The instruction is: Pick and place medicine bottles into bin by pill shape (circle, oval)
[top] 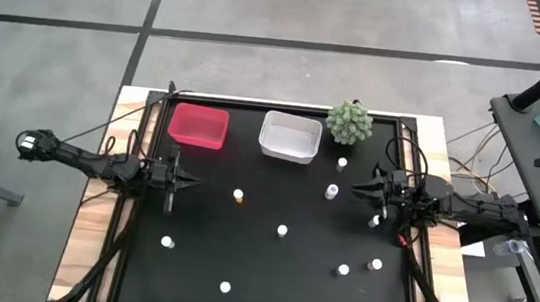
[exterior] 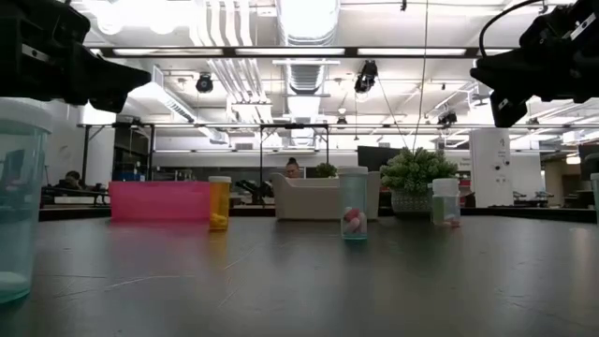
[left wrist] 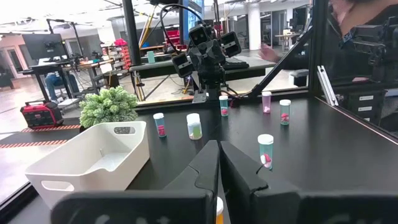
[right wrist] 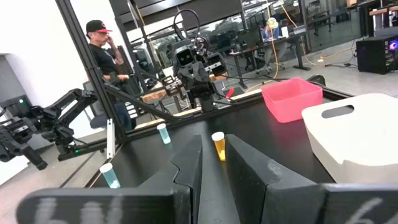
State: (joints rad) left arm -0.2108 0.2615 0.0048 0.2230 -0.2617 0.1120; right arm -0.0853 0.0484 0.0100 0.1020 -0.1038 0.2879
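No label or writing is legible. Left tool (top: 173, 177) hangs empty, fingers nearly together; right tool (top: 365, 188) likewise, narrow. Medicine bottles (top: 283, 231) stand scattered on the bench (top: 267, 271) between both tools; the amber bottle (top: 238, 197) nearer the left.

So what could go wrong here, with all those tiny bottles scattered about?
The bottles near the right hand stand close together, such as this one and its neighbour, so reaching for one might topple another. The plant sits beside the white bin and could perhaps snag an arm. The left hand waits by the amber bottle.
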